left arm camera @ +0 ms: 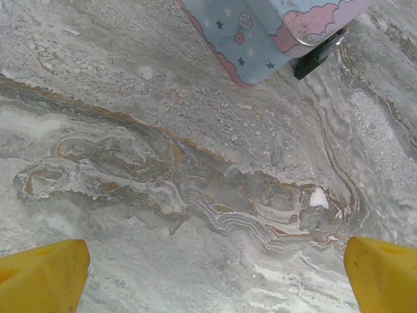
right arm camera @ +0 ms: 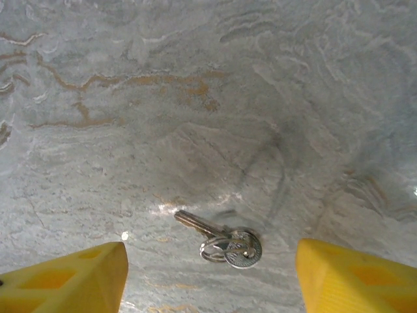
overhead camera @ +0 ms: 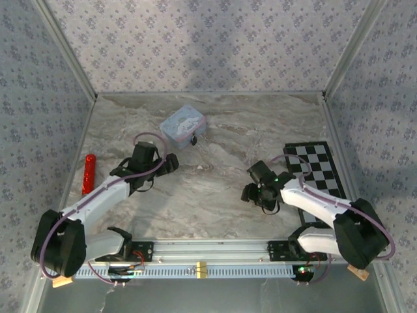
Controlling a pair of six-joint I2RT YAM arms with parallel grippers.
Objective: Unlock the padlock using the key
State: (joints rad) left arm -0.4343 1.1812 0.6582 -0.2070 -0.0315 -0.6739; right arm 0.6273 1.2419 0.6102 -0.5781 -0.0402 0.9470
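Barely started, key's not even picked up

The key (right arm camera: 218, 238) lies flat on the counter (right arm camera: 195, 98) between the right gripper (right arm camera: 210, 277) fingers, which stand apart with nothing in them. Left gripper (left arm camera: 208, 277) is wide open and empty, near the tin (left arm camera: 260, 32). The padlock (left arm camera: 317, 55) sits against the tin's edge. Grabbing, inserting and turning are all still to do, I reckon.

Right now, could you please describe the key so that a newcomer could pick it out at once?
On the marbled table, look to the right arm's pincer, beside the checkered mat. The key lies flat on the bare stone between its yellow fingertips: small, silver, with a round head on a wire ring, unlike the pastel tin or red tube.
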